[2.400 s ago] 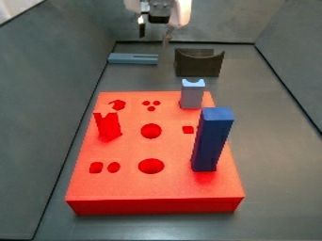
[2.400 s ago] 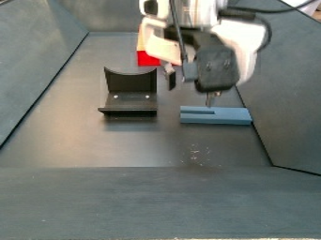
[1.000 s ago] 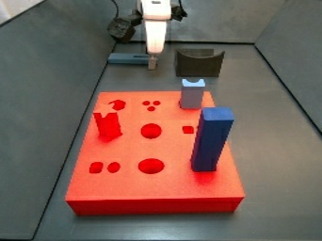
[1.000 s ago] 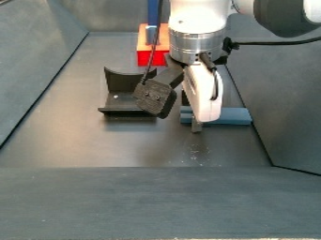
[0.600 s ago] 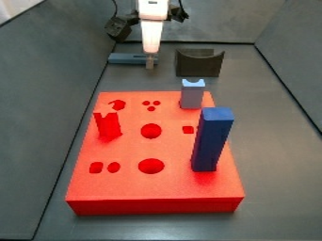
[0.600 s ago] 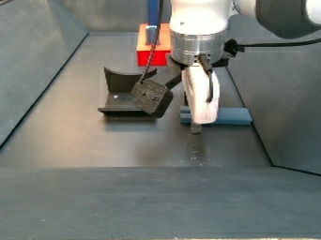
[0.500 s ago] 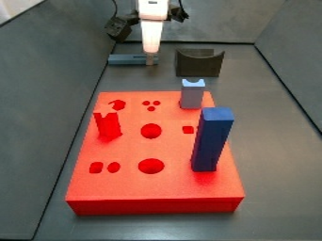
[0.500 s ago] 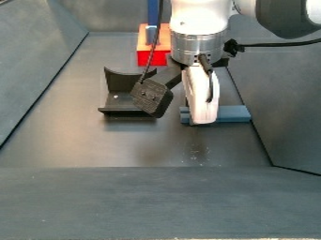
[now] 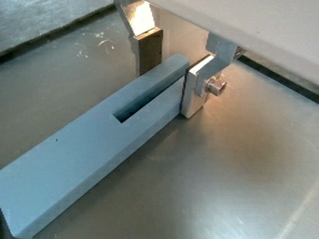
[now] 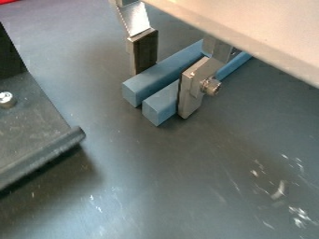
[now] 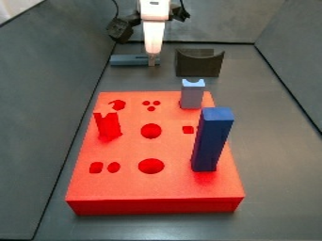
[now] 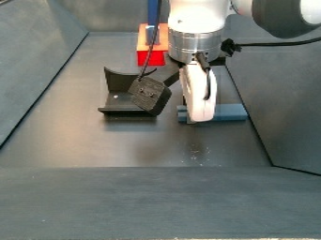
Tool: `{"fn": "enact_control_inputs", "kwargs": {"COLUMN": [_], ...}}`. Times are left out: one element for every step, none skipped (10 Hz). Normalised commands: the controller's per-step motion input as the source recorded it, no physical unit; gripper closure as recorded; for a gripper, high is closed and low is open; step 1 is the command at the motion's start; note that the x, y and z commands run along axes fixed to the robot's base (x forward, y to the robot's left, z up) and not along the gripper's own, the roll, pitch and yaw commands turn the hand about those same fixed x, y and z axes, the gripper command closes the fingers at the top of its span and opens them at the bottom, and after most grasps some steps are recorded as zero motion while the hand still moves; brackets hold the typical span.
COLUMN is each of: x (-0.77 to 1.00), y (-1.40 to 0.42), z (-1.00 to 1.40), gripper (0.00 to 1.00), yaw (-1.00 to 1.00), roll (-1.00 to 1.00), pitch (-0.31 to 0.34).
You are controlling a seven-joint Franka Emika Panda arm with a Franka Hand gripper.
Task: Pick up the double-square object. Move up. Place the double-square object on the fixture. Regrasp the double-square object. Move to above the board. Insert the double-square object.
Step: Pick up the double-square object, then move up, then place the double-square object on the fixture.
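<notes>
While the arm hangs low over the dark floor, I read a side view front to back. Nearest the camera sits the board [image 11: 151, 151], a red slab with round and other-shaped holes. A tall bright-blue block [image 11: 212, 139] stands in it toward the near edge, a red piece [image 11: 107, 123] stands on its other side, and a short pale grey-blue peg [image 11: 191, 92] stands at its far edge. Behind the peg, on the floor, is the fixture [image 11: 198, 62], dark with a notch in its top. Farthest back lies the double-square object [image 11: 130, 59], flat on the floor beside the fixture and apart from it, with the gripper [image 11: 152, 64] down at its end.

From the opposite side view I see the gripper [image 12: 197, 114] lowered onto the bar [image 12: 231, 113], the fixture [image 12: 128, 93] just beside it, and the red board [image 12: 152, 42] only as a small patch behind the arm.

In both wrist views the fingers straddle the bar [image 9: 106, 146] across its narrow width near one end. One dark pad [image 9: 149, 49] stands against one long face; the silver plate [image 9: 197, 83] sits against the other face. The jaws are narrow about the bar [image 10: 166, 86], which rests on the floor. Both pads are pressing on it. A slot shows in the bar's top face.
</notes>
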Motion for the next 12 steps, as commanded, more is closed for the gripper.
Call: {"fn": "enact_control_inputs", "kwargs": {"x": [0.0,0.0,0.0,0.0,0.0,0.0,0.0,-0.03,-0.02,-0.02,-0.01,0.0], "y": [0.0,0.0,0.0,0.0,0.0,0.0,0.03,0.03,0.02,0.01,0.01,0.0], "z": [0.0,0.0,0.0,0.0,0.0,0.83,0.85,0.73,0.55,0.4,0.3,1.0], "gripper": [1.0,1.0,1.0,1.0,1.0,1.0,1.0,1.0,1.0,1.0,1.0,1.0], "yaw": [0.0,0.0,0.0,0.0,0.0,0.0,-0.01,-0.01,-0.02,-0.02,-0.02,0.0], "roll": [0.0,0.0,0.0,0.0,0.0,0.0,0.01,0.01,0.02,0.03,0.03,0.0], "pitch": [0.0,0.0,0.0,0.0,0.0,0.0,-0.008,0.027,0.043,0.057,0.062,0.0]}}
